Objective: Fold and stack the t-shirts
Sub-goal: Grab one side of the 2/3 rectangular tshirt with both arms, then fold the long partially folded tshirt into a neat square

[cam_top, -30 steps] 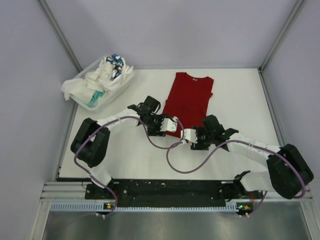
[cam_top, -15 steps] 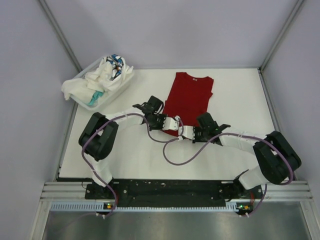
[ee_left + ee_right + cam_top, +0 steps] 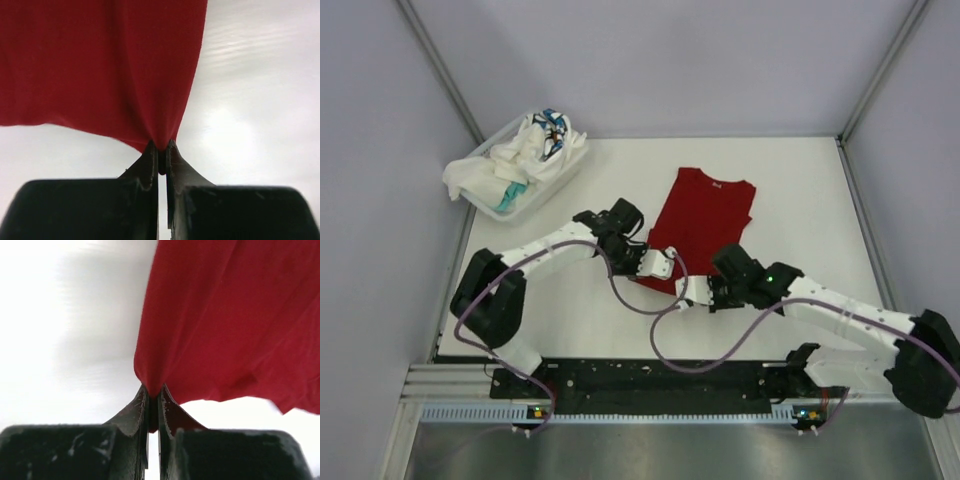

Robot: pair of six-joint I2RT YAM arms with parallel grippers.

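A red t-shirt (image 3: 705, 220), folded into a long strip, lies mid-table with its collar toward the far side. My left gripper (image 3: 657, 264) is shut on the near-left corner of its hem, and the red cloth (image 3: 100, 70) bunches into the jaws of the left gripper (image 3: 160, 149). My right gripper (image 3: 693, 291) is shut on the near-right corner, where the cloth (image 3: 230, 315) is pinched at the tips of the right gripper (image 3: 154, 391). More t-shirts, white and crumpled (image 3: 525, 150), fill a basket at the far left.
The white basket (image 3: 558, 176) stands at the table's far-left corner, with one white shirt hanging over its left rim (image 3: 460, 180). Grey walls and metal posts close in the white table (image 3: 800, 190). Purple cables loop over both arms.
Both grippers have gone from open to shut on the red t-shirt's near hem. The shirt has slid toward the near edge with them, and the right arm has drawn back.
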